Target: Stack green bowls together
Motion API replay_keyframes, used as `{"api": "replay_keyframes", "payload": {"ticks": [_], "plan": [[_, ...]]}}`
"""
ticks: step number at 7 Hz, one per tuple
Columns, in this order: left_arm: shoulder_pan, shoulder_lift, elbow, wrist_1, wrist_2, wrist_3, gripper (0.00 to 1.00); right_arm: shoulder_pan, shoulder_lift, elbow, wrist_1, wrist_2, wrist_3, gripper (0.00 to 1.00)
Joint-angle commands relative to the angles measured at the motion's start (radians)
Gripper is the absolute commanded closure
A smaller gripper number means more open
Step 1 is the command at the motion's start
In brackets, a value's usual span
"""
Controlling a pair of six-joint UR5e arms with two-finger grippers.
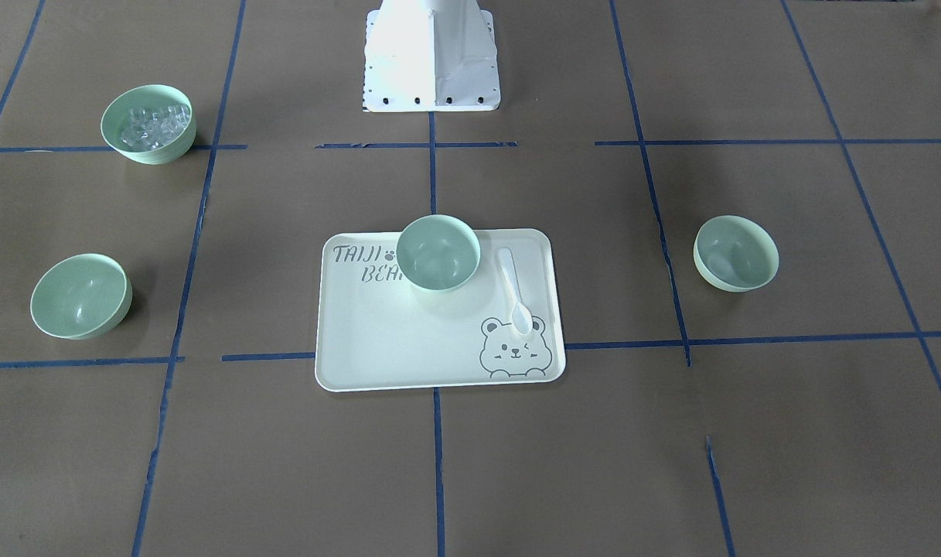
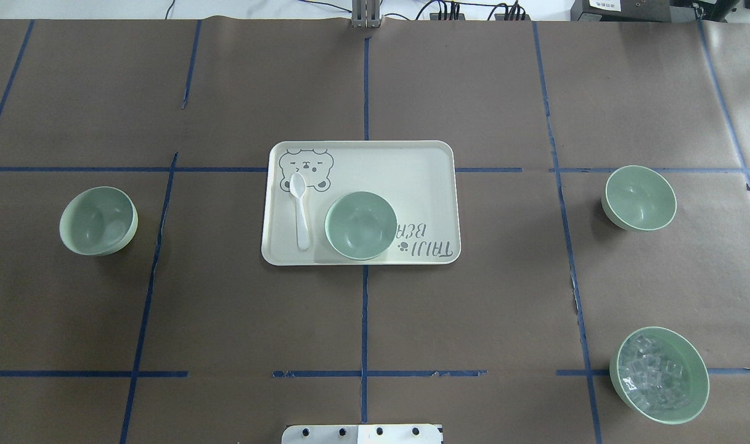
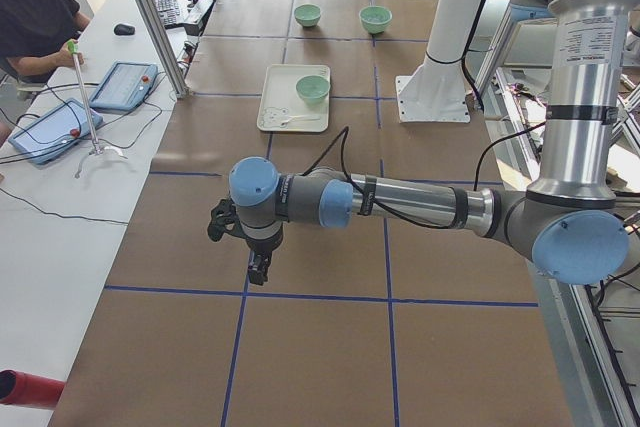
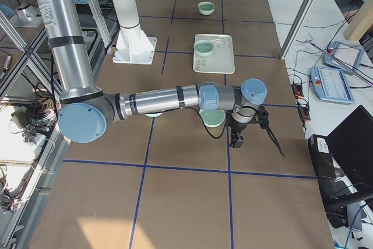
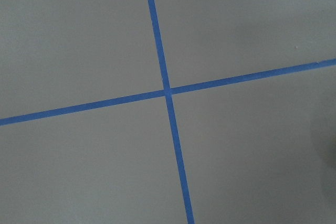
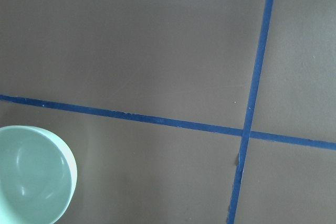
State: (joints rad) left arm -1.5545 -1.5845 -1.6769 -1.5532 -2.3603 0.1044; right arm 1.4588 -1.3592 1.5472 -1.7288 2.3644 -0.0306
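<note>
Three green bowls stand apart on the brown table. One is at the left, one is on the bear-print tray in the middle, and one is at the right. In the front-facing view they are the view's right bowl, the tray bowl and the view's left bowl. My left gripper hangs high over bare table, and I cannot tell whether it is open. My right gripper hangs beside the right bowl, and I cannot tell its state either. The right wrist view shows a green bowl at its lower left.
A straighter-sided green bowl of clear cubes stands at the near right. A white spoon lies on the tray. The robot's white base is at the table's near edge. A person sits at a side bench with tablets.
</note>
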Motion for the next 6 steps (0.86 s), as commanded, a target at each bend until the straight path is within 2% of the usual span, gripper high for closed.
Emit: {"api": "replay_keyframes", "payload": {"ticks": [1, 5, 6], "plan": [[-0.001, -0.011, -0.015, 0.001, -0.004, 0.001, 0.00, 0.000, 0.000, 0.002, 0.002, -0.001, 0.001, 0.00], [0.001, -0.006, -0.030, 0.022, -0.010, -0.009, 0.00, -0.014, -0.001, 0.011, 0.003, -0.002, 0.008, 0.00], [0.001, -0.003, -0.037, 0.018, -0.048, -0.009, 0.00, -0.044, -0.014, 0.013, 0.067, -0.001, 0.032, 0.00]]}}
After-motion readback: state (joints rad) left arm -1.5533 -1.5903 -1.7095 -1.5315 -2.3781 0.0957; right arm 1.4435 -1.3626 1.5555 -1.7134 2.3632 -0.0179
